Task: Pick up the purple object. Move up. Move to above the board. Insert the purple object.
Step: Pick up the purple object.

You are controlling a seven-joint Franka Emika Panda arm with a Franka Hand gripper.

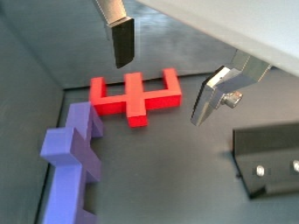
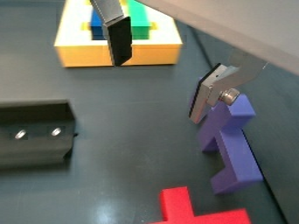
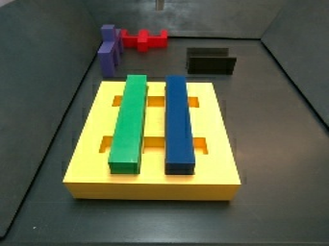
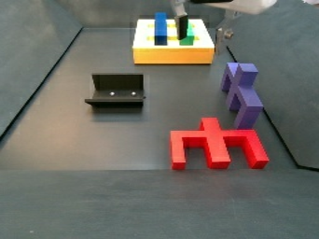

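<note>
No readable text or brand anywhere. Gripper (image 1: 163,83) hangs above the counter (image 4: 100,140) w/ fingers (image 1: 121,42) apart, nothing between them; the purple object (image 4: 241,91) lies on the counter by the right wall, just beside the red piece (image 4: 217,146) and well apart from the board (image 3: 154,144). Wrist views show fingers and fixture (image 2: 35,131) close up, side view shows the board's green bar (image 3: 129,121) and blue bar (image 3: 178,120) full length, while gripper is barely visible at the top edge in a side view (image 4: 187,11).
</note>
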